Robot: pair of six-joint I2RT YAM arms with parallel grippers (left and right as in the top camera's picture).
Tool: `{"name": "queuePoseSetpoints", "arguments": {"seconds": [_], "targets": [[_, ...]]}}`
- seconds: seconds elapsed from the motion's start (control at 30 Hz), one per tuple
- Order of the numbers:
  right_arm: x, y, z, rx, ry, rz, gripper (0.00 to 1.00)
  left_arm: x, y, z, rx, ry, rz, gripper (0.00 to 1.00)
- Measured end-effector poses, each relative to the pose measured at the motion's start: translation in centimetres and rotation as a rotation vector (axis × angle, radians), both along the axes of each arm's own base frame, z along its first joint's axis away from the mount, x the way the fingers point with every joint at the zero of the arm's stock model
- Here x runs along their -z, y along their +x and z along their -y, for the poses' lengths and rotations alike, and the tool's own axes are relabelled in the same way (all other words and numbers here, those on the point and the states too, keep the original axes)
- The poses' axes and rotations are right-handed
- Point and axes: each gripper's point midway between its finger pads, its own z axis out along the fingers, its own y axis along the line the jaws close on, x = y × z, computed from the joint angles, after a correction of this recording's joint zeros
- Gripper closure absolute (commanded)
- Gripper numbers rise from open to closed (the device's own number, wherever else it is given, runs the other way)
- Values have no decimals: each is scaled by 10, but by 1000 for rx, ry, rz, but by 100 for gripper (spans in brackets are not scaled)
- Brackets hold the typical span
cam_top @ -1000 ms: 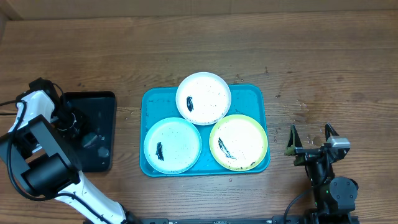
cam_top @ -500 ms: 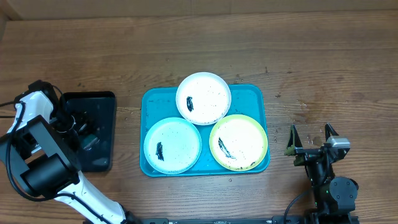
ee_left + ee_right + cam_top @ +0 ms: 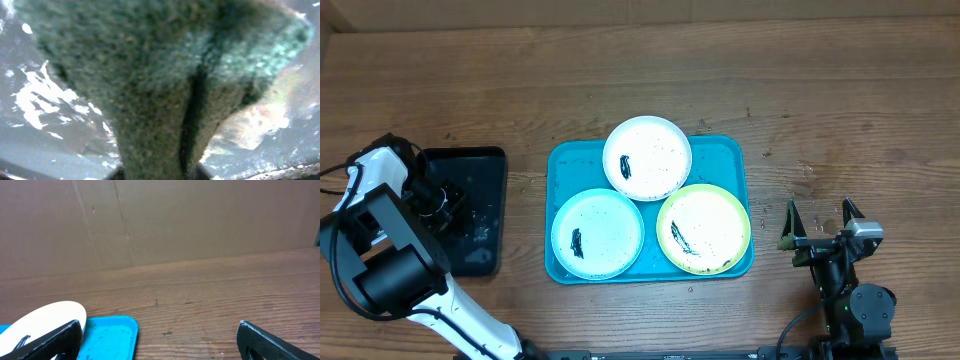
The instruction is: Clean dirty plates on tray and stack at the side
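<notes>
Wood table (image 3: pixel 840 90) w/ brown cardboard wall (image 3: pixel 200 220) behind; even light.

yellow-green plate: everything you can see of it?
The yellow-green plate is small, round and plastic-looking, with a yellow-green rim and a paler, near-white well. It is dirty: a dark smear left of centre, a dark mark at the near rim, and fine specks. It lies flat, face up, in the near right corner of the turquoise tray. Its rim meets the white plate; which lies over which cannot be told. The blue-rimmed plate lies just apart on its left. Nothing else touches it.
</notes>
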Motion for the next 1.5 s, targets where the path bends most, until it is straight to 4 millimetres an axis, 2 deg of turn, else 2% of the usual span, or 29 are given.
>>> {"name": "queuePoseSetpoints", "arguments": {"seconds": [0.07,0.1,0.2,0.23,0.33,0.47,0.53,0.57,0.77,0.83,0.87,0.9,0.97,1.2,1.33,1.4,1.5], "targets": [[0,0,0,0,0,0,0,0,0,0,1,0,1,95],[0,0,0,-1,0,0,0,0,0,0,1,0,2,87],[0,0,0,0,0,0,0,1,3,0,0,-1,14,4],[0,0,0,0,0,0,0,1,5,-1,-1,3,21,0],[0,0,0,0,0,-1,0,0,14,-6,9,38,53,0],[0,0,0,0,0,0,0,1,25,-25,19,139,86,0],[0,0,0,0,0,0,0,1,28,-28,20,154,96,13],[0,0,0,0,0,0,0,1,28,-29,22,157,98,16],[0,0,0,0,0,0,0,0,29,-31,25,164,101,27],[0,0,0,0,0,0,0,0,29,-31,24,164,100,42],[0,0,0,0,0,0,0,0,29,-30,28,162,99,59],[0,0,0,0,0,0,0,0,28,-30,28,161,97,85],[0,0,0,0,0,-1,0,0,28,-29,24,157,95,96],[0,0,0,0,0,0,0,-1,23,-26,25,143,73,96],[0,0,0,0,0,0,0,-6,3,-17,32,86,-42,96],[0,0,0,0,-1,0,0,-13,-1,-14,34,54,-86,96],[0,0,0,0,0,0,0,-33,10,-15,28,32,-74,96]]}}
